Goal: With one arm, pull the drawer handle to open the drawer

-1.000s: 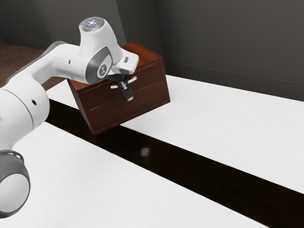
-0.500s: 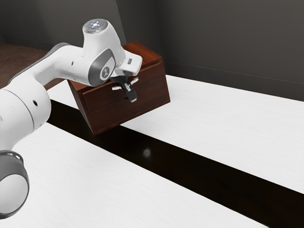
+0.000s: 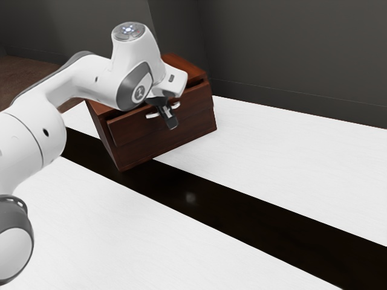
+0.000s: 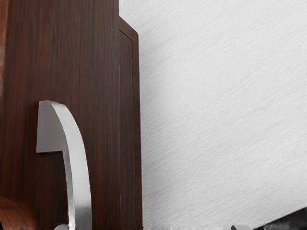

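Note:
A dark-red wooden cabinet with two drawers stands at the back of the white table. Its top drawer sticks out a little from the cabinet's face. My black gripper is shut on that drawer's silver handle, whose ends show on either side of the fingers. In the wrist view the curved silver handle lies close under my hand against the drawer front, with the white table beyond.
A dark glossy strip runs diagonally between the table and a second white surface at the front. Grey walls rise behind the cabinet. My white arm comes in over the cabinet's end at the exterior view's left.
My hand has moved toward the exterior view's right while holding the handle. The top drawer has slid out a little from the cabinet.

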You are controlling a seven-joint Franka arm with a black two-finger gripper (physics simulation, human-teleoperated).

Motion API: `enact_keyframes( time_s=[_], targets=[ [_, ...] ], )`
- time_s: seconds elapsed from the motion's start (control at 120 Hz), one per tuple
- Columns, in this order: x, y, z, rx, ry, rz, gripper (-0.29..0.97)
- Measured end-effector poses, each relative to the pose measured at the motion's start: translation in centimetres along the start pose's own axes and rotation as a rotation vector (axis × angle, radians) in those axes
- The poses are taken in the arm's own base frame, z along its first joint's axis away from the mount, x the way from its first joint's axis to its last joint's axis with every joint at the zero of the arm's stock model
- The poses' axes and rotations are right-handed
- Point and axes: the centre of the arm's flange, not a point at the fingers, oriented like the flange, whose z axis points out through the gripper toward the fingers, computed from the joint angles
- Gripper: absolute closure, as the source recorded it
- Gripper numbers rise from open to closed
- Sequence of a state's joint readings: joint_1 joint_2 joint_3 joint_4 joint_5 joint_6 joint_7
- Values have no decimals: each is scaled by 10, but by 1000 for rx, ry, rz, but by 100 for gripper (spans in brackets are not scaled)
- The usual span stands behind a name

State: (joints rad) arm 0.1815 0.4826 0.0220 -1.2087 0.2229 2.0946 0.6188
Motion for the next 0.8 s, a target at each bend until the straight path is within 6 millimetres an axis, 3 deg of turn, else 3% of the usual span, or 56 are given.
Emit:
enact_keyframes(
  time_s=[0.208, 0.517, 0.8],
  targets=[
    [7, 16, -1, 10, -11, 21, 22],
    [-7, 28, -18, 1, -4, 21, 25],
    [-3, 45, -29, -5, 26, 39, 25]
  ],
)
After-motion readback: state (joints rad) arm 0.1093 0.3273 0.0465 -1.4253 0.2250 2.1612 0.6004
